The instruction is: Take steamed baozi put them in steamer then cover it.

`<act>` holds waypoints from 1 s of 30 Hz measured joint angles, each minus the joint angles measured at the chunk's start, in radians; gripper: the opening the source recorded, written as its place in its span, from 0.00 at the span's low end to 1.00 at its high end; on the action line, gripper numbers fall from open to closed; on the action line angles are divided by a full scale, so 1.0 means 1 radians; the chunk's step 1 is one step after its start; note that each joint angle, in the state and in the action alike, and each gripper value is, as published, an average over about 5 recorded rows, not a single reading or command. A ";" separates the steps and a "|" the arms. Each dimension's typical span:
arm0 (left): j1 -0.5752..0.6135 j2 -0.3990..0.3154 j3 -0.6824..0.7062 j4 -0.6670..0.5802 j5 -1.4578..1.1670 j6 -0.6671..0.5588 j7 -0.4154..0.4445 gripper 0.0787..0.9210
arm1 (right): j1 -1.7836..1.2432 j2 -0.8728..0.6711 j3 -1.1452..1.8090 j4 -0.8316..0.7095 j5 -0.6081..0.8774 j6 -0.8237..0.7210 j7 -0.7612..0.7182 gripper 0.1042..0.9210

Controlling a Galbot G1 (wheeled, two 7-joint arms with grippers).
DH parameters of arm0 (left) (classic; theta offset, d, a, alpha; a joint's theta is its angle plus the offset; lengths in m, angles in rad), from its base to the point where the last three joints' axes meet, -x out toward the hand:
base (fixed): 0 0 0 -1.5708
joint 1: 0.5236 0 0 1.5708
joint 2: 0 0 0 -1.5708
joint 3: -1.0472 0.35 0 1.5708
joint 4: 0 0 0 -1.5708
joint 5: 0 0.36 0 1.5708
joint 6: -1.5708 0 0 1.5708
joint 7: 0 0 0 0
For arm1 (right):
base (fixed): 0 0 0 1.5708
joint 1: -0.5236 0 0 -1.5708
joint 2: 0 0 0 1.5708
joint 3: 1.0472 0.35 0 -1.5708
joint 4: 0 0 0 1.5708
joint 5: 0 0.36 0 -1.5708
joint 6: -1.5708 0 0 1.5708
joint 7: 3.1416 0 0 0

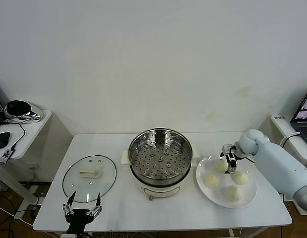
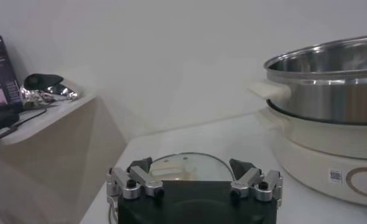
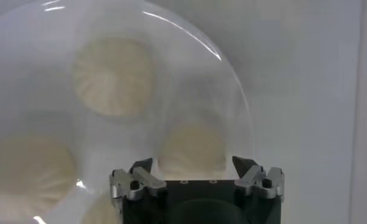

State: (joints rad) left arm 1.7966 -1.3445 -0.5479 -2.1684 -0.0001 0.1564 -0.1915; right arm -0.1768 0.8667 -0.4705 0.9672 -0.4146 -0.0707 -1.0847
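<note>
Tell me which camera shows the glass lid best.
The head view: the whole cover lies flat on the table, left of the steamer. The left wrist view shows only part of it behind the left end effector; the right wrist view shows none.

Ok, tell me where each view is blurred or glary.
Head view: sharp and evenly lit, with bright reflections inside the steamer and soft sheen on the glass cover. Left wrist view: the left gripper is crisp, the steamer wall glossy, the background soft. Right wrist view: baozi and plate are blurred, with glare streaks on the rim.
</note>
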 measured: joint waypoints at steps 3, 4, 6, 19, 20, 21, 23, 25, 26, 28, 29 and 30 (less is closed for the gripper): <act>0.000 -0.001 0.000 0.000 0.000 0.000 0.000 0.88 | 0.007 0.003 -0.009 -0.005 -0.001 0.000 -0.001 0.64; 0.000 -0.001 0.000 0.000 0.000 0.000 0.000 0.88 | 0.009 0.004 -0.012 -0.006 -0.001 0.000 -0.001 0.62; 0.001 -0.002 0.000 -0.002 0.001 0.000 0.000 0.88 | 0.015 0.003 -0.019 -0.006 0.000 0.000 -0.003 0.58; 0.011 0.008 -0.010 -0.009 -0.010 -0.002 0.009 0.88 | 0.122 -0.101 -0.122 0.132 0.115 -0.027 -0.040 0.57; 0.011 0.009 -0.010 -0.008 -0.012 -0.002 0.010 0.88 | 0.141 -0.117 -0.135 0.151 0.132 -0.028 -0.043 0.57; 0.011 0.010 -0.011 -0.008 -0.014 -0.003 0.010 0.88 | 0.164 -0.131 -0.150 0.170 0.150 -0.028 -0.045 0.57; 0.009 0.013 -0.011 -0.007 -0.019 -0.003 0.011 0.88 | 0.212 -0.155 -0.180 0.205 0.187 -0.029 -0.047 0.57; 0.005 0.016 -0.010 -0.006 -0.022 -0.003 0.012 0.88 | 0.267 -0.171 -0.213 0.234 0.228 -0.028 -0.047 0.57; 0.002 0.017 -0.010 -0.005 -0.024 -0.003 0.012 0.88 | 0.295 -0.176 -0.229 0.246 0.250 -0.028 -0.047 0.57; -0.003 0.019 -0.008 -0.002 -0.025 -0.003 0.011 0.88 | 0.356 -0.180 -0.266 0.267 0.295 -0.025 -0.044 0.58; -0.004 0.020 -0.007 -0.001 -0.026 -0.003 0.011 0.88 | 0.386 -0.179 -0.285 0.276 0.317 -0.024 -0.043 0.58; -0.006 0.021 -0.006 0.000 -0.027 -0.003 0.011 0.88 | 0.418 -0.176 -0.305 0.284 0.340 -0.021 -0.041 0.58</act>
State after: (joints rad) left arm 1.7910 -1.3233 -0.5543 -2.1682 -0.0271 0.1531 -0.1805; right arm 0.2407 0.6908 -0.7752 1.2512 -0.0749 -0.0921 -1.1255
